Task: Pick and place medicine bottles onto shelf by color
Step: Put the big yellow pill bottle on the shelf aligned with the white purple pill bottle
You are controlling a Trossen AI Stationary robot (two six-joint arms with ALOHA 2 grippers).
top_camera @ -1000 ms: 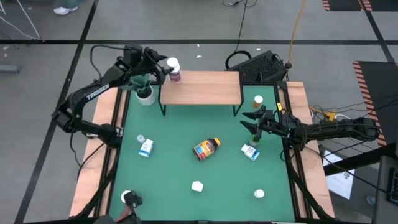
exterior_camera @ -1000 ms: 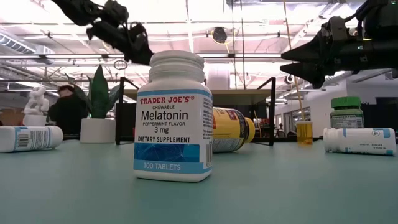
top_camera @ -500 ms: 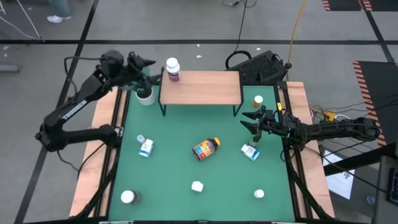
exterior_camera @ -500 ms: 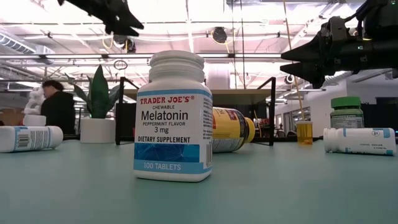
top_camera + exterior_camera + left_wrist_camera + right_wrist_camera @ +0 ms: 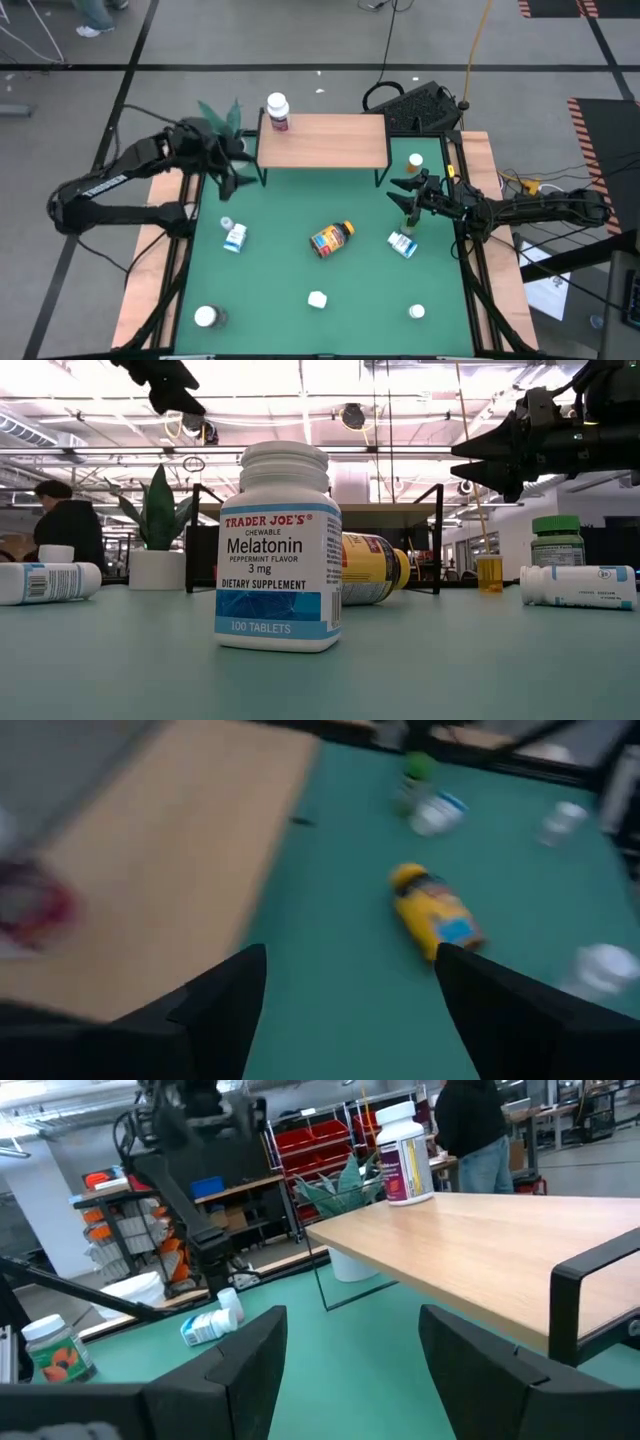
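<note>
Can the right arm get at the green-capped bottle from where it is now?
Probably yes. The right gripper hangs open above the table right beside the green-capped bottle, which stands upright with nothing over it; only the white-and-blue bottle lies close by.

A white-capped bottle [image 5: 403, 1154] is seen upright on the shelf [image 5: 500, 1250]; another bottle [image 5: 212, 1321] lies on the table [image 5: 330, 1370]

1. The green-topped desk [image 5: 290, 280] has wooden side edges.
2. At its far edge stands the shelf [image 5: 325, 140] — a light-wood board on thin black legs — with one white-capped bottle [image 5: 277, 110] upright at its far-left corner.
3. On the desk lie an amber bottle [image 5: 332, 239] mid-desk and two white-and-blue bottles on their sides — one left [image 5: 234, 237], one right [image 5: 402, 244].
4. A white-capped jar [image 5: 205, 317] stands near-left.
</note>
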